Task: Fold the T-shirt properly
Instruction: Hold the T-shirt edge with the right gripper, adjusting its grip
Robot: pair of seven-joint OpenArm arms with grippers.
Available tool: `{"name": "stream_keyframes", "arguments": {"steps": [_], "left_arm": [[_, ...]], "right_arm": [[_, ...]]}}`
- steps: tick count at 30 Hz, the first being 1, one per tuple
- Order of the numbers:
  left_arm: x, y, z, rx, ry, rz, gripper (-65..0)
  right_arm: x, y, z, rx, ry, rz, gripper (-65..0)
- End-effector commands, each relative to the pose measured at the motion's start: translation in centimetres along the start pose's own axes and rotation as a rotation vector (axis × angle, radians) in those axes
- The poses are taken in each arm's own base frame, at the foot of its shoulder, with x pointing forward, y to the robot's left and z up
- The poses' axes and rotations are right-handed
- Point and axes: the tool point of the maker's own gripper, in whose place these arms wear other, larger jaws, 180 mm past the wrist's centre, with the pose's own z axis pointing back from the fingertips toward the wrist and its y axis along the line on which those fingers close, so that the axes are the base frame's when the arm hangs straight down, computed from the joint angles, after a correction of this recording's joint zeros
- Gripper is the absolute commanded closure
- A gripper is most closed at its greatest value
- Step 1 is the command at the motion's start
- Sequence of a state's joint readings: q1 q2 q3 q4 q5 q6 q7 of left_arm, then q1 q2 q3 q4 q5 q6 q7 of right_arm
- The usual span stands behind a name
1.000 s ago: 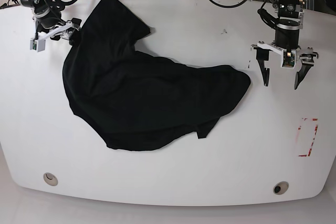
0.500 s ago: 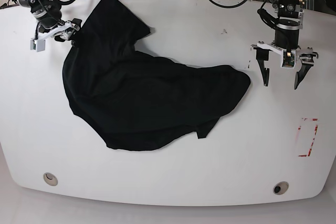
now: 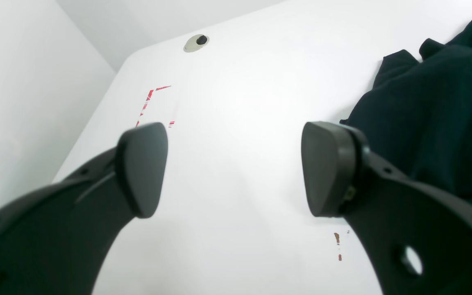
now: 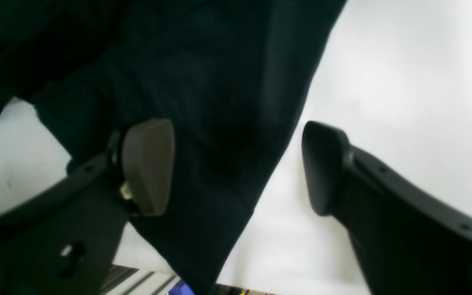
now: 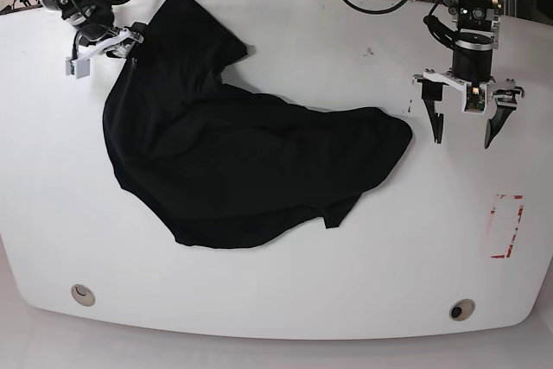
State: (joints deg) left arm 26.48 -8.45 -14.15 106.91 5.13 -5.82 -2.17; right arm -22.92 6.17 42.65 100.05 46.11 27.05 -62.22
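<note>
Across the middle of the white bench (image 5: 285,300) the black T-shirt (image 5: 233,170) is lying crumpled and unfolded, one part reaching toward the far left corner and a rounded lobe ending just short of the left end effector (image 5: 463,136). That end effector is being held with its jaws spread wide over bare bench, empty, the cloth edge just beside one finger in its wrist view. The right end effector (image 4: 236,168) is also being held apart, straddling the shirt's long edge without clamping it. The cloth is judged to be light, limp and prone to bunching, so hold is best taken at a hem or shoulder seam. Compared with a second ago, the right end effector is being carried toward the bench's far edge, while the left one is unmoved.
</note>
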Motion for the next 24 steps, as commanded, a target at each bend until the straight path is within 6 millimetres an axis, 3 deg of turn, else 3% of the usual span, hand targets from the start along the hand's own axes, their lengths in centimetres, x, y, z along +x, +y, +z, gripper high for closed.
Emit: {"name": "stream_keyframes", "arguments": {"steps": [1, 8, 24], "left_arm": [[1.1, 0.9, -0.1, 0.026, -0.039, -0.013, -48.2], [1.1, 1.0, -0.1, 0.03, -0.038, -0.015, -48.3], [0.7, 1.1, 0.1, 0.03, -0.026, -0.013, -48.4]], "right_arm": [[0.4, -0.8, 0.2, -0.006, -0.025, -0.027, -41.8], [-0.4, -1.2, -0.1, 0.004, -0.014, -0.07, -39.1], [-1.2, -1.1, -0.3, 0.017, 0.016, -0.069, -41.4]]}}
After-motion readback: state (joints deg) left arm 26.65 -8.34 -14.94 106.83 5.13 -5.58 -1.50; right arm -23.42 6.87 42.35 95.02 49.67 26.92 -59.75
